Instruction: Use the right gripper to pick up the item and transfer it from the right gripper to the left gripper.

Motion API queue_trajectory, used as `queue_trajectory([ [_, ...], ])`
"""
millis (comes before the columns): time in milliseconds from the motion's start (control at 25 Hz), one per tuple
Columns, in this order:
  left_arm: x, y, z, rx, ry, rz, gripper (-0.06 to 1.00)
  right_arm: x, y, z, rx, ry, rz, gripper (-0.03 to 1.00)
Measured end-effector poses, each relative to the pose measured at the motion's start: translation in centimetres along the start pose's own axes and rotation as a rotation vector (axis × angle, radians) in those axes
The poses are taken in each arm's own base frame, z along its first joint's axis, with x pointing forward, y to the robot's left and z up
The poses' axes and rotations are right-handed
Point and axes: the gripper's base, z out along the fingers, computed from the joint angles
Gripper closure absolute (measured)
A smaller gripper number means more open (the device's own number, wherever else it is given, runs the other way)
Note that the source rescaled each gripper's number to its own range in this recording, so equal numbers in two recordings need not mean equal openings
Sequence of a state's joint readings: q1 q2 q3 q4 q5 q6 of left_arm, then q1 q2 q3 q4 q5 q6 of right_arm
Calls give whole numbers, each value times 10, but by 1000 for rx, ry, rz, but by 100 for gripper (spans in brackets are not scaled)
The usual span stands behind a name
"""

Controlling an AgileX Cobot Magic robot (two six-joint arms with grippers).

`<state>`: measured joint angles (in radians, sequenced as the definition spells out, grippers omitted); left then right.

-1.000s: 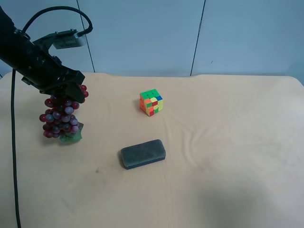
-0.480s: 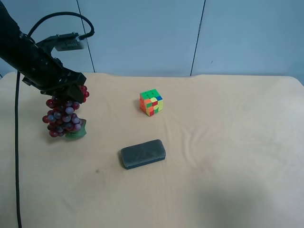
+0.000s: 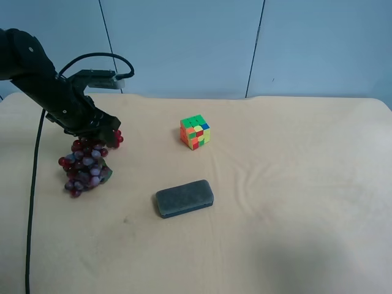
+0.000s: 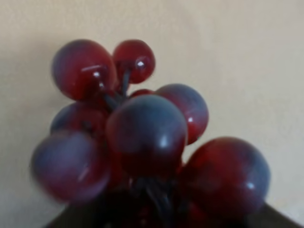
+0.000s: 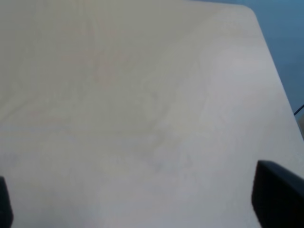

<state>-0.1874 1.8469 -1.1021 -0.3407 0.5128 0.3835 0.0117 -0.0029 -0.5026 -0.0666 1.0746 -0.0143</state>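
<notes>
The item (image 3: 86,166), a bunch of dark red and purplish grapes with a green leaf, reaches the tan table at the exterior high view's left. My left gripper (image 3: 105,131), on a black arm with a silver-grey box, sits on the bunch's upper end; its jaws are hidden. The grapes (image 4: 147,133) fill the left wrist view, close to the camera. My right gripper (image 5: 142,209) is open over bare table, one fingertip (image 5: 278,192) at each side of its wrist view and nothing between them. It is outside the exterior high view.
A multicoloured puzzle cube (image 3: 195,131) stands mid-table. Nearer the front lies a dark grey-green oblong case (image 3: 184,198). A black cable (image 3: 33,184) hangs from the arm at the exterior high view's left. A blue wall stands behind the table's far edge.
The arm at the exterior high view's left has moved down and to the right with the bunch. The grapes hung from it before and now reach the table.
</notes>
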Motion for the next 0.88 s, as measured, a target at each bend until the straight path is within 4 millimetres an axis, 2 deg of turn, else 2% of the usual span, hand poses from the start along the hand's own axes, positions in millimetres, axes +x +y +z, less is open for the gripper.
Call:
queue_trajectory([
  [80,-1,2,6,-12,-16,0,55,0,0,0,0,0,0,-2],
  [280,0,5,19,-27,-15,41,40,0,0,0,0,0,0,-2],
  [440,-2,7,20,-41,-40,76,12,0,0,0,0,0,0,-2],
  [520,-3,7,20,-48,-55,79,3,0,0,0,0,0,0,-2],
  [720,-3,7,19,-48,-58,80,-1,0,0,0,0,0,0,-2],
  [880,-10,4,3,-41,-108,59,-1,0,0,0,0,0,0,-2],
])
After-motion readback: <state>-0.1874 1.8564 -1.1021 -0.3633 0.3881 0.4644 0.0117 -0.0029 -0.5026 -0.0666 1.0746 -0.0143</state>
